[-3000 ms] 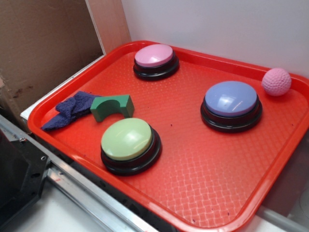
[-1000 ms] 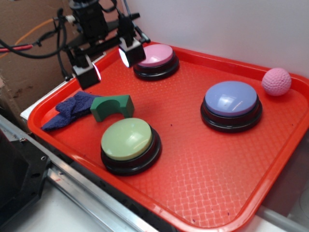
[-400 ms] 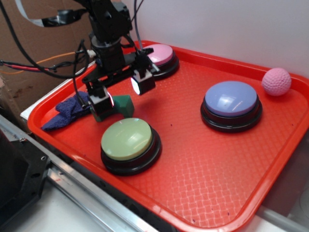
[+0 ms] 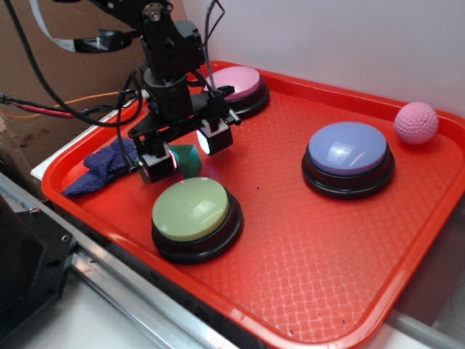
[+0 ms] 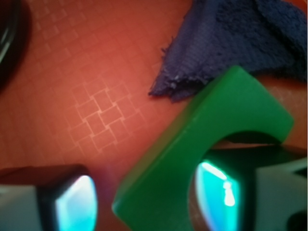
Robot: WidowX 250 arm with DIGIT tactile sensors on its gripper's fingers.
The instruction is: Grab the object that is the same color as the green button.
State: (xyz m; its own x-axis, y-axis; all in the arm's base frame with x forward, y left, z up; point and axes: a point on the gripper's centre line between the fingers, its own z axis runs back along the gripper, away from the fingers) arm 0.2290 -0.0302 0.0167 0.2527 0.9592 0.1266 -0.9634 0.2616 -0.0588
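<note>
At the left side of the red tray (image 4: 305, 291), just behind the green button (image 4: 192, 211), lies the small dark green arch block (image 4: 187, 160), and my claw (image 4: 185, 150) is lowered right over it. My fingers are spread wide: the left-hand one as the exterior camera sees it (image 4: 154, 164) stands at the block's end nearest the cloth, the other (image 4: 216, 137) is off to the block's far side. From my wrist the arch block (image 5: 192, 159) fills the lower middle of the view, its half-round cutout turned toward one fingertip (image 5: 226, 192), which sits in front of the hollow; I cannot tell whether it touches. My other fingertip (image 5: 72, 202) stands apart from the block over bare tray. Nothing is clamped.

The dark blue cloth (image 4: 102, 166) lies crumpled just beside the block toward the tray's left rim; in the wrist view its frayed corner (image 5: 231, 43) reaches the block's edge. The pink button (image 4: 236, 83) sits behind my arm, the lavender-blue button (image 4: 347, 149) well to the right, and the pink dimpled ball (image 4: 416, 122) at the far right rim.
</note>
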